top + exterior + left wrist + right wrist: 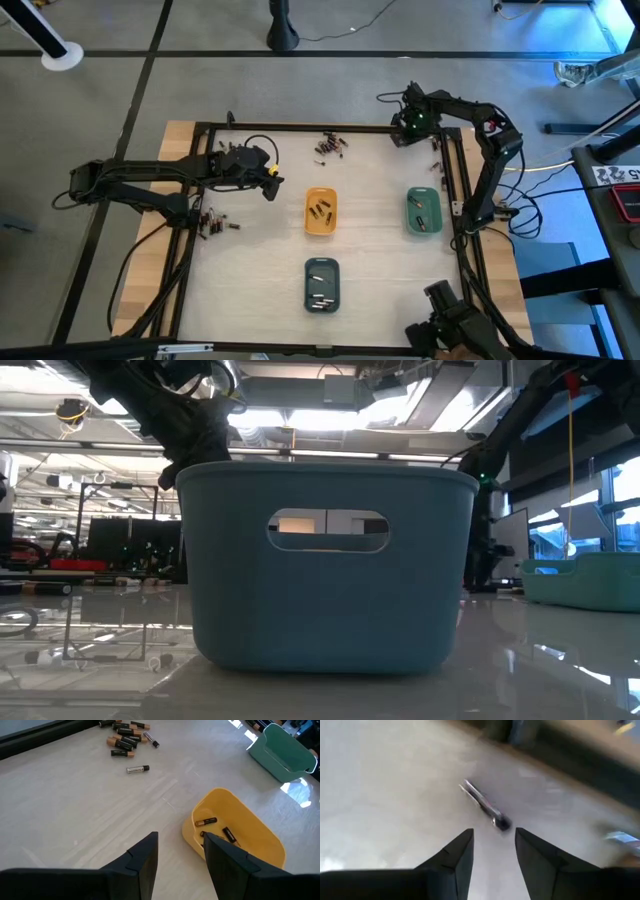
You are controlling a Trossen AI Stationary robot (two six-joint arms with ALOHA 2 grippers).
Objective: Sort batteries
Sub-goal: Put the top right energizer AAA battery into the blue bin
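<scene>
Left gripper [180,862] jaws part-open, empty, beside the orange tray [260,827]. Right gripper [494,851] at the table's far right corner, jaws apart over a blurred battery [485,806], contact unclear.

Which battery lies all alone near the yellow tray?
Seen from the left wrist, start at the yellow tray. Look toward the heap of batteries. Between them lies one silvery battery with a dark tip, apart from the dark and copper-coloured ones.

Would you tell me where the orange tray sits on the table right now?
In the high view the orange tray sits near the table's middle, above the slate-blue tray, left of the green tray, beside the left gripper.
</scene>
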